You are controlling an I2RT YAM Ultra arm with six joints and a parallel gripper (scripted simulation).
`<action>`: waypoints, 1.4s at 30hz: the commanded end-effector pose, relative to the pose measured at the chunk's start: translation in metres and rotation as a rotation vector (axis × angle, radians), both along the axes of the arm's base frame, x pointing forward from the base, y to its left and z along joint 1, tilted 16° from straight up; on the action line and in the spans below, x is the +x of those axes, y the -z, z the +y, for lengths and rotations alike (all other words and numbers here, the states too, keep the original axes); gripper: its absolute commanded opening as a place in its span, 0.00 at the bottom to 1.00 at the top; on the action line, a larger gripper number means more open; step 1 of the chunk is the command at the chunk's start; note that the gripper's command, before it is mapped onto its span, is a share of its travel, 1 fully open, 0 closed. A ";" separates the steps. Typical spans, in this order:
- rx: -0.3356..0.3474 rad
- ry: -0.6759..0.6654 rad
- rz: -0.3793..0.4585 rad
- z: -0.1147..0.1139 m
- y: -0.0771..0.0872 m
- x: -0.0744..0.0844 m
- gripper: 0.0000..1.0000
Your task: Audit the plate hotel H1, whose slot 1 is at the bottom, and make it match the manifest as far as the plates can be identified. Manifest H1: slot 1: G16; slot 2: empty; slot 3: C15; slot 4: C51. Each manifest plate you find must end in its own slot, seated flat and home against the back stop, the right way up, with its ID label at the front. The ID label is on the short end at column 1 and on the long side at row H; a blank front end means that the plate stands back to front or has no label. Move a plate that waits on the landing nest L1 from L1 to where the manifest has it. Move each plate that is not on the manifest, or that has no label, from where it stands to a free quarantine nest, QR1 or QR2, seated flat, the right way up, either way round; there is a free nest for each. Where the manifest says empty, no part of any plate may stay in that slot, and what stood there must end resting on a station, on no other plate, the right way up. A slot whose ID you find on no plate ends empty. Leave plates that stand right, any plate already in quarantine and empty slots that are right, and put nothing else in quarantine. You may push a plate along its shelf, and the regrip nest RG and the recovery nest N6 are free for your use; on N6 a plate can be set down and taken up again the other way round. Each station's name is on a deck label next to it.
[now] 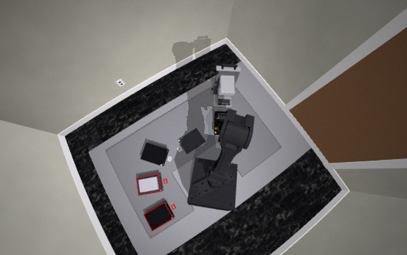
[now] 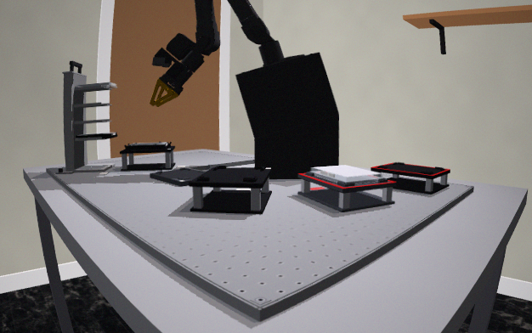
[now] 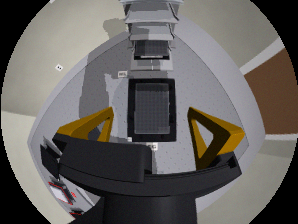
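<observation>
Spread to its full width and carrying nothing, the black gripper with yellow triangular fingers [image 2: 163, 94] hangs in the air, tilted down toward the landing nest, with the arm's black body behind it. Going left to right in the exterior view: the tall grey plate hotel [image 2: 70, 123] stands at the far left of the grey perforated surface [image 2: 272, 251], with a pale plate on its top shelf [image 2: 97, 86] and a dark one on the lowest [image 2: 97, 136]; the two middle shelves look thin, and whether they hold plates cannot be told. Just beside it is the black landing nest on short posts [image 2: 147, 158], carrying a dark plate [image 3: 152, 110] that the wrist view shows lying between the two fingers, below them. Farther right come a bare black nest [image 2: 231, 178], a red-rimmed nest with a white plate [image 2: 346, 175] and a second red-rimmed nest, dark on top [image 2: 410, 170]. The step in hand looks like a descent onto the landing-nest plate; doing it well means keeping the fingers square to the plate's sides, centred, and level, and closing only once low enough.
</observation>
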State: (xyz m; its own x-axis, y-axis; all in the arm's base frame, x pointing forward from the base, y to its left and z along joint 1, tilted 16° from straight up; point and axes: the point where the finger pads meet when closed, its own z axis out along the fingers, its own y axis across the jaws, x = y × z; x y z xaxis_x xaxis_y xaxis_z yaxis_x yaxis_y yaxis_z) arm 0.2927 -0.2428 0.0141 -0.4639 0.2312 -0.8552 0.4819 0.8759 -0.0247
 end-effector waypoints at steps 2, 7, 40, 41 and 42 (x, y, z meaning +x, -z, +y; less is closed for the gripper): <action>-0.038 -0.004 -0.039 -0.007 -0.001 0.008 1.00; -0.038 -0.004 -0.039 -0.010 0.016 0.012 1.00; -0.037 -0.004 -0.039 -0.013 0.035 0.016 1.00; -0.037 -0.004 -0.039 -0.013 0.035 0.016 1.00; -0.037 -0.004 -0.039 -0.013 0.035 0.016 1.00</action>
